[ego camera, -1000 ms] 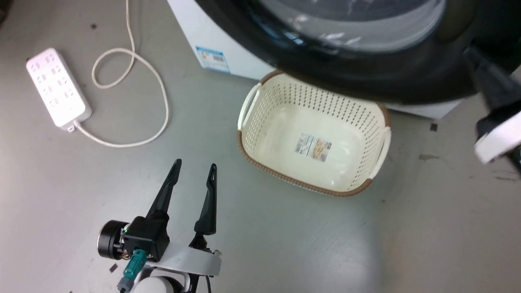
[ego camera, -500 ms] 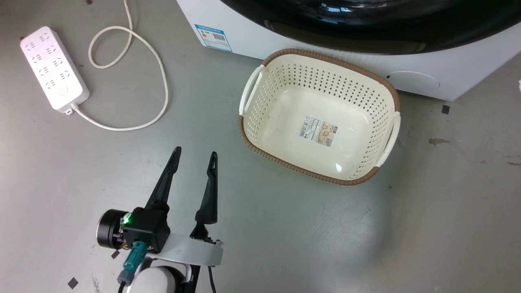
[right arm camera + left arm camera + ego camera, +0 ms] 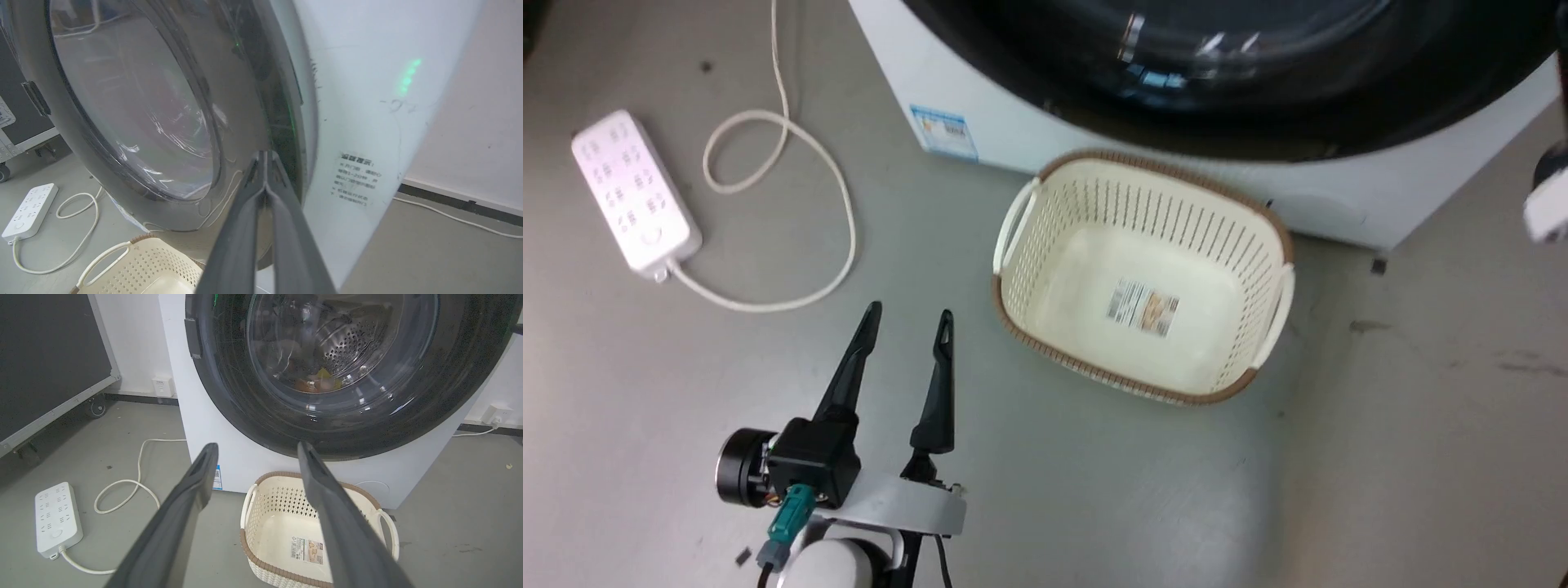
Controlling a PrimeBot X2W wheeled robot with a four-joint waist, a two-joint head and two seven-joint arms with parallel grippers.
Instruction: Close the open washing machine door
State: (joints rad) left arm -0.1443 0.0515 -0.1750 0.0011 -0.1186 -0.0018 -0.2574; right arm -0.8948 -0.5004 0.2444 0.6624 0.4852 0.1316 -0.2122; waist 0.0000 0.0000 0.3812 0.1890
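Note:
The washing machine door (image 3: 1380,106), with a wide glossy black rim and a domed clear glass, lies back against the white machine front (image 3: 179,396). In the left wrist view the door (image 3: 229,396) looks flush with the front, and clothes show behind the glass. My right gripper (image 3: 264,154) is shut on nothing, its tips touching the door (image 3: 135,106) at the right part of the rim. A pale part of my right arm (image 3: 1547,208) shows at the right edge. My left gripper (image 3: 909,310) hangs open over the floor, left of the basket and far from the door.
An empty cream basket (image 3: 1094,204) with a brown rim stands on the grey floor just before the machine, under the door. A white power strip (image 3: 633,192) and its looped cable (image 3: 841,204) lie at the left. A dark wheeled case (image 3: 49,355) stands further left.
The door, which hung out over the basket a second ago, has swung back against the machine front. My right arm moved in with it. The head camera shifted; my left gripper held still.

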